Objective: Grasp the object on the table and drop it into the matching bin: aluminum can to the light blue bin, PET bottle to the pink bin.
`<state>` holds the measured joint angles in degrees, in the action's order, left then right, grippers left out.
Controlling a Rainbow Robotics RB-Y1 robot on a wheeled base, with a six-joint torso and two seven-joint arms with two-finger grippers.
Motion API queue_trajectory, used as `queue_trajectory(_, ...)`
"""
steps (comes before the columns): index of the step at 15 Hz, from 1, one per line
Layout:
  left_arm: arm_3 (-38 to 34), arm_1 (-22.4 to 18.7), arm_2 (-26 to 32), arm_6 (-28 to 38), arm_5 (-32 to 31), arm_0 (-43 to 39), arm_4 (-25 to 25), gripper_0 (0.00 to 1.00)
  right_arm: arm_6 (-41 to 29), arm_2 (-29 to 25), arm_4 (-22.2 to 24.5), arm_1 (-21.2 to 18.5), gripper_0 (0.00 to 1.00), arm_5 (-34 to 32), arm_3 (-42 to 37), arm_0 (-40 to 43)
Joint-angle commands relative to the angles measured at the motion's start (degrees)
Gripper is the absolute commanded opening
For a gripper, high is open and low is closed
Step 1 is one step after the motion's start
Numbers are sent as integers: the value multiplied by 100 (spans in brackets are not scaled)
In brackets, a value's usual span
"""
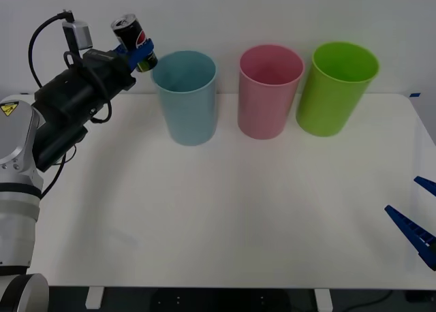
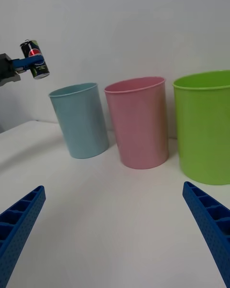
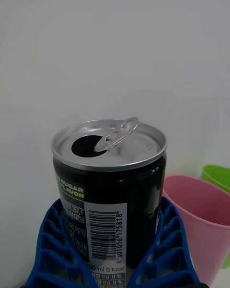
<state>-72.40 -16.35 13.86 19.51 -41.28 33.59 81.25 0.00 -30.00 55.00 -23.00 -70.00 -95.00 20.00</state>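
— Jaws on your left side first: what have you got?

— Your left gripper (image 1: 138,53) is raised above the table (image 1: 225,210), just left of the light blue bin (image 1: 185,97) and higher than its rim. Its blue fingers (image 3: 52,249) are clamped on the aluminum can (image 1: 131,36), which is tilted in the front view. From the left wrist you see the can (image 3: 109,197) with its silver top opened, the tab lifted, and a barcode facing the camera.

— Is the can over the bin's mouth?

— You see it beside the rim and higher, not above the opening. From the right wrist the can (image 2: 34,60) sits up and to the side of the light blue bin (image 2: 81,120), clear of it.

— And moving rightward?

— Next stands the pink bin (image 1: 269,90), then a lime green bin (image 1: 334,87), all three upright in a row along the table's far side, near each other.

— Your right arm?

— Your right gripper (image 1: 417,220) is held well above the table at its right edge, its fingers (image 2: 211,225) spread wide and holding nothing.
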Motion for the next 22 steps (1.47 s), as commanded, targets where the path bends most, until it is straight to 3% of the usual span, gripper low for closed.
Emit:
queue_trajectory(1,797,0,-33,-53,-73,675,233,0,0,0,0,0,100,0,0,0)
queue_trajectory(6,1720,132,-33,-97,-152,1528,778,0,0,0,0,0,100,0,0,0)
queue_trajectory(10,1720,431,231,-141,-134,1572,1174,0,0,0,0,0,100,0,0,0)
queue_trajectory(15,1720,431,222,-159,-126,1572,1183,1,0,0,0,0,100,0,0,0)
queue_trajectory(16,1720,431,222,-159,-126,1581,1183,10,0,0,0,0,100,0,0,0)
queue_trajectory(17,1720,431,222,-159,-126,1581,1174,35,0,0,0,0,100,0,0,0)
queue_trajectory(18,1720,431,222,-159,-82,1581,1183,100,0,0,0,0,100,0,0,0)
queue_trajectory(22,1720,431,222,-97,6,1572,1103,100,0,0,0,0,100,0,0,0)
